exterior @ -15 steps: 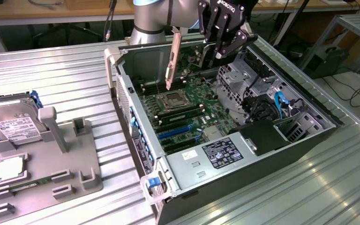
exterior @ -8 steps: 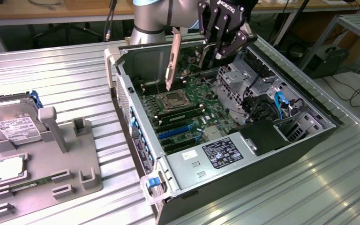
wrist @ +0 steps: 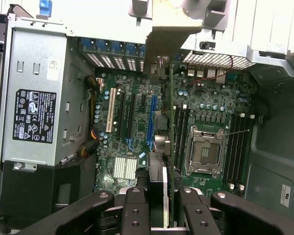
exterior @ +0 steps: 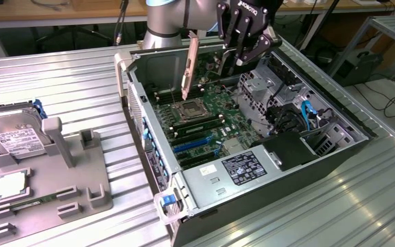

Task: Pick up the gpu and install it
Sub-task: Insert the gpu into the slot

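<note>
The gpu (exterior: 192, 64) hangs edge-down, clenched in the gripper (wrist: 159, 205), presumably so its connector faces the motherboard (exterior: 201, 116) slots.

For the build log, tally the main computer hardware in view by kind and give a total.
gpu: 1
hard drive: 1
power supply: 1
CPU socket: 1
computer case: 1
Total: 5
</note>
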`<state>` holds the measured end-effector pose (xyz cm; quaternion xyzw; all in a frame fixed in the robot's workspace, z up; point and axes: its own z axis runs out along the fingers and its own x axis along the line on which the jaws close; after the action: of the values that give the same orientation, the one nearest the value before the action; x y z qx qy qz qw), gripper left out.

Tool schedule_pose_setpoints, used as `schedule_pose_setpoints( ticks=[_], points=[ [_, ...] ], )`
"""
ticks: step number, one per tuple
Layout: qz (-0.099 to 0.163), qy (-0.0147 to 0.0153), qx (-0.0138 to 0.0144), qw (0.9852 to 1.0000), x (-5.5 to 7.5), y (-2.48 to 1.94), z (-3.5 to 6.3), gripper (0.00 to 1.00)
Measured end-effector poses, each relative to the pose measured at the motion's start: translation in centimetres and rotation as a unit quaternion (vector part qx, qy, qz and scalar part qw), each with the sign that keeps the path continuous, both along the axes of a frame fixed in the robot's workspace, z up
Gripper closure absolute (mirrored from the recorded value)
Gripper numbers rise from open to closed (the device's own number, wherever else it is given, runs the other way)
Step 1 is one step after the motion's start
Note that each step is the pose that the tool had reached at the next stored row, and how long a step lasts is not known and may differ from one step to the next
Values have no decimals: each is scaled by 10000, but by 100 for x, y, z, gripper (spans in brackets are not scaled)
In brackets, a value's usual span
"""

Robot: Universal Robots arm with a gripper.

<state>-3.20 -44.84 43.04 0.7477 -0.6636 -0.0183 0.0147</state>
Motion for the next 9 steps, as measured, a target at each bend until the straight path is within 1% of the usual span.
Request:
schedule_pose_setpoints(
  ticks=[9],
  points=[
    [19, 4, 1, 10000, 0, 0, -29, 72]
  ],
)
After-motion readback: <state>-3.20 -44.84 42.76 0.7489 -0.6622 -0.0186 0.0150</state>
